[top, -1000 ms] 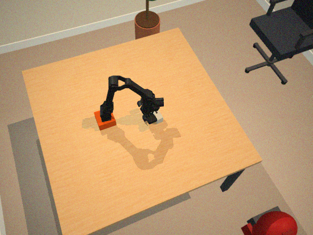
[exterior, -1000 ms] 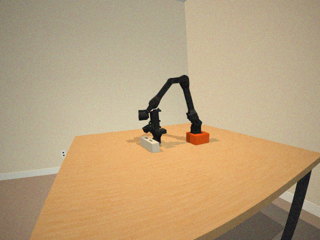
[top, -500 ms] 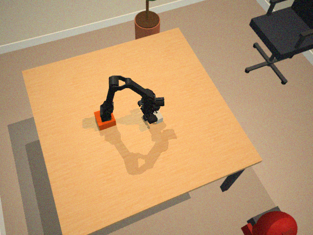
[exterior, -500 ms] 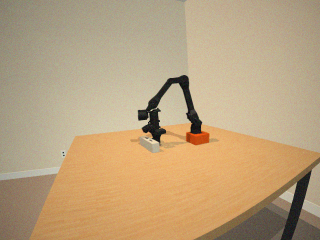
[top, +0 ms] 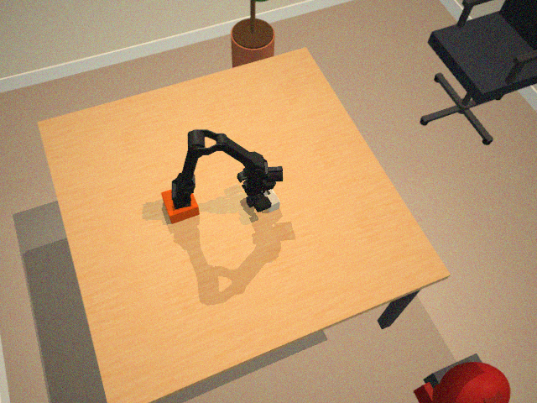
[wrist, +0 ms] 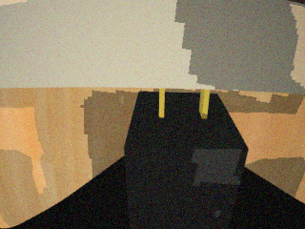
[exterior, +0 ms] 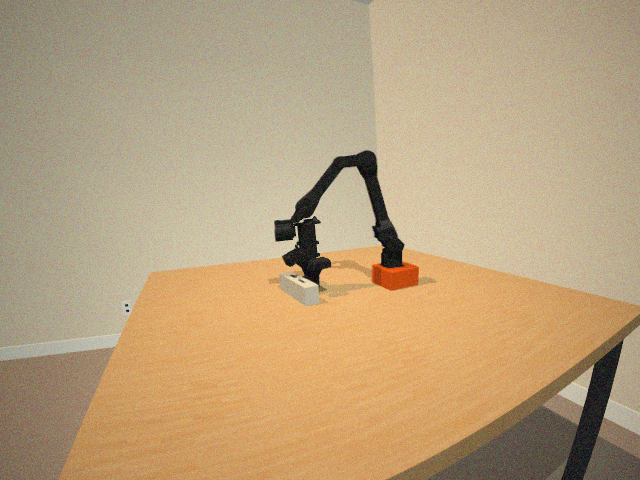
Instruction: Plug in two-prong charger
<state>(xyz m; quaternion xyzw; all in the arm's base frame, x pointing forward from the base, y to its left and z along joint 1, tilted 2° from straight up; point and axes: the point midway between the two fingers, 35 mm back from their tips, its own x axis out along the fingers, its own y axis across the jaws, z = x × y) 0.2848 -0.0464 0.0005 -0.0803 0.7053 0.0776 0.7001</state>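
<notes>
My gripper is shut on the black charger. Its two brass prongs point toward the top of the wrist view. The pale power strip lies on the table and spans the top of the wrist view. Its edge hides the far ends of the prongs; whether they touch it or sit in it cannot be told. In the exterior view the gripper is low, right behind the strip, and dark slots show on the strip's top. The right outlet cannot be picked out in the wrist view.
The arm stands on an orange base block on the wooden table. A potted plant, an office chair and a red object stand off the table.
</notes>
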